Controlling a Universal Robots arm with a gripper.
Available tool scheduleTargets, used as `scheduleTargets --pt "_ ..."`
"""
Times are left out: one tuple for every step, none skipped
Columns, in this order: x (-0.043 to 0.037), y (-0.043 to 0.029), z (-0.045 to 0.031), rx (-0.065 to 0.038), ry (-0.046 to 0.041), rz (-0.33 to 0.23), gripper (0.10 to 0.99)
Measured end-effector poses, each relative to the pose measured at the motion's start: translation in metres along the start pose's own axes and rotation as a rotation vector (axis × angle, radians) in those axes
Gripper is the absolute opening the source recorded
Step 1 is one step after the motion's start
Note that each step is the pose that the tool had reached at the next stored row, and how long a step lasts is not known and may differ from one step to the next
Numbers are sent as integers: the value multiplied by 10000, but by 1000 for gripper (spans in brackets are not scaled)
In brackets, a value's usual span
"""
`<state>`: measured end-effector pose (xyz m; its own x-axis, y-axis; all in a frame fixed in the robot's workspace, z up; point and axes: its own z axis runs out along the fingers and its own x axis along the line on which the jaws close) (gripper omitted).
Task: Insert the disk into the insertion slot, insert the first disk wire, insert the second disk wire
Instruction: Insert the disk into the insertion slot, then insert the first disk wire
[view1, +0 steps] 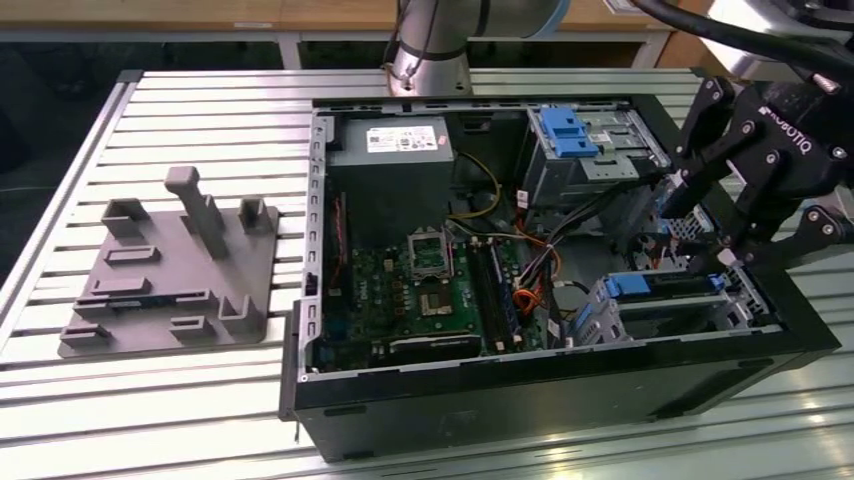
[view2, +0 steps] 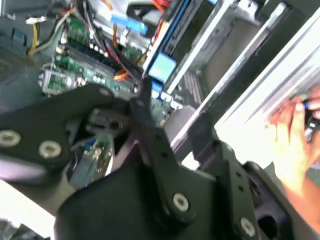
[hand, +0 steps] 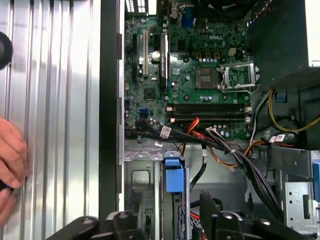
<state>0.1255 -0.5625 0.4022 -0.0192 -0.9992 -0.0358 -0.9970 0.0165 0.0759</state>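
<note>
While the gripper (view1: 701, 235) hovers with jaws spread wide and nothing clamped between them, the disk (view1: 661, 285) sits in the insertion slot (view1: 597, 320) at four o'clock inside the computer case (view1: 534, 385) in the exterior view.

Ribbed aluminium table (view1: 200, 110), open black computer case (view1: 534, 400) on it, grey plastic fixture (view1: 174, 270) beside the case

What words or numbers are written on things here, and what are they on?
I can quote DELL on the motherboard and ROBOTIQ on the gripper.
Power supply label: print too small to read.
Gripper: a white maker's mark only.
Motherboard: a maker's mark; other markings too tiny.
</note>
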Motion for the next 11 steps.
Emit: scheduleTargets --pt "0 0 1 0 -2 0 553" --pt "0 0 1 0 -2 0 553" --pt "0 0 1 0 -1 0 616" --pt "0 0 2 0 -2 0 616" --pt "0 0 2 0 -2 0 616" --pt "0 0 2 1 -2 0 616" --pt "0 0 3 0 -3 0 616" --pt "0 0 3 0 -2 0 616" --pt "0 0 5 0 -2 0 616" --pt "0 -1 7 0 -2 0 616" --pt "0 -1 7 0 -2 0 616"
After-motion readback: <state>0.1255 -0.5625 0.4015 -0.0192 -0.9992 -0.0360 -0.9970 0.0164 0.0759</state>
